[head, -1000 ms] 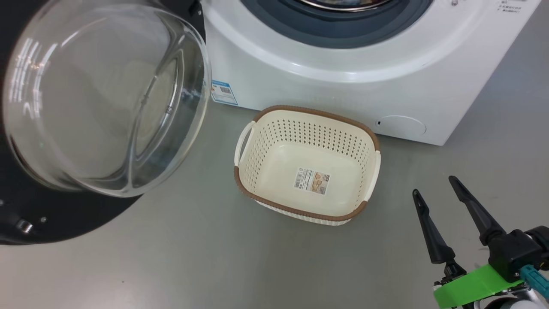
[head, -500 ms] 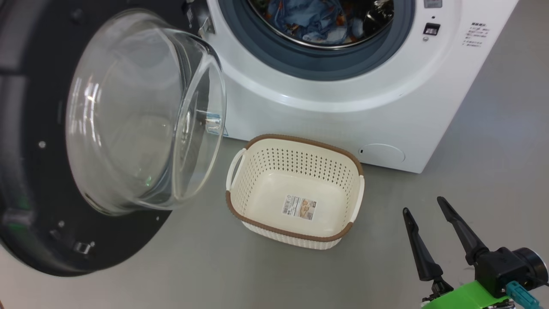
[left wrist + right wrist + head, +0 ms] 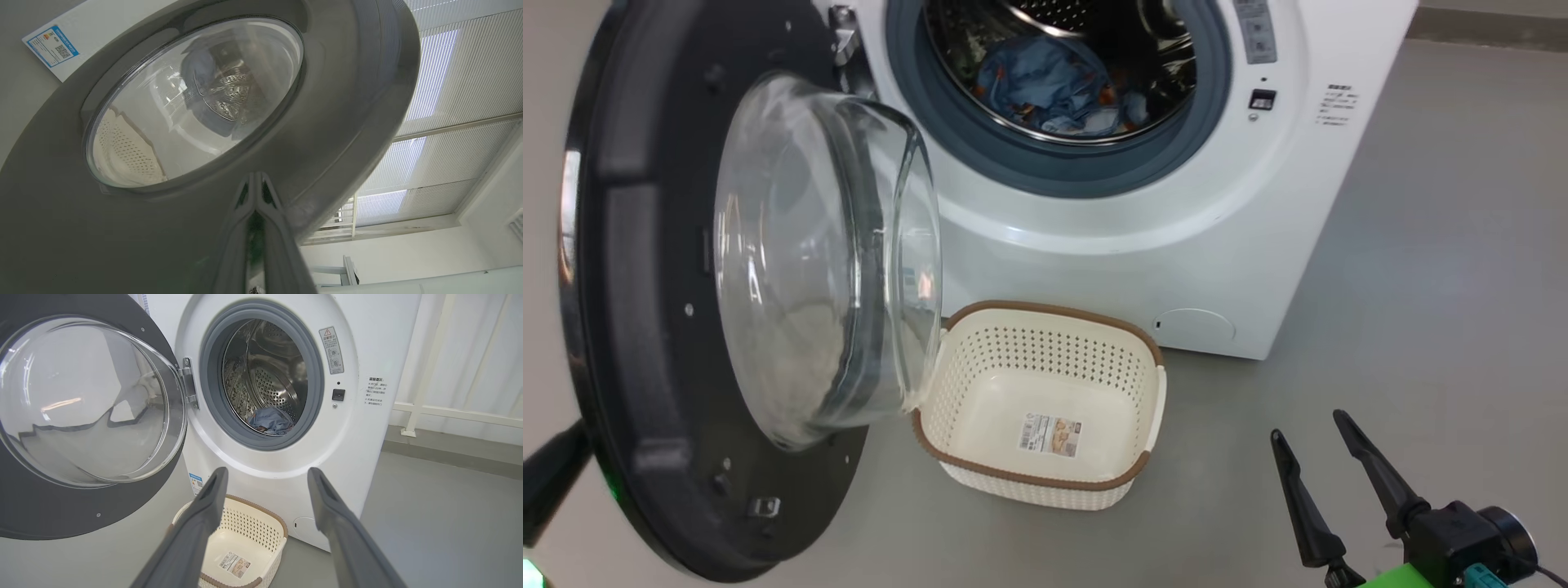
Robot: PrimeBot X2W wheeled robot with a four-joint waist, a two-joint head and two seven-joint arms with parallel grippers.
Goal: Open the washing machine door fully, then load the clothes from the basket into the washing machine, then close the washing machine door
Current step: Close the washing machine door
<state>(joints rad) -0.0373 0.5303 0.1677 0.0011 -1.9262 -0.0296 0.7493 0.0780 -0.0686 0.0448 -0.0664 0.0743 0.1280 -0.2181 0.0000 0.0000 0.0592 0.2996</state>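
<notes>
The washing machine (image 3: 1094,245) stands with its door (image 3: 629,327) swung out to the left, the glass bowl (image 3: 817,261) facing the opening. Light blue clothes (image 3: 1054,90) lie in the steel drum and also appear as clothes (image 3: 271,420) from the right wrist. The basket (image 3: 980,327) sits empty on the floor in front, label sticker on its bottom. My left gripper (image 3: 255,176) is shut, tips close against the door's outer face (image 3: 347,81) just below the window; contact is unclear. My right gripper (image 3: 1307,426) hangs open and empty to the right of the basket (image 3: 265,510).
Grey floor (image 3: 1421,286) spreads open to the right of the machine. A white railing (image 3: 449,412) and a pale wall stand behind on the right. The round filter cover (image 3: 1194,327) sits low on the machine's front, just behind the basket.
The head camera has tilted up, bringing the drum and the clothes into view. The door now looks turned more edge-on, its glass overlapping the basket's left rim. My right gripper stays open.
</notes>
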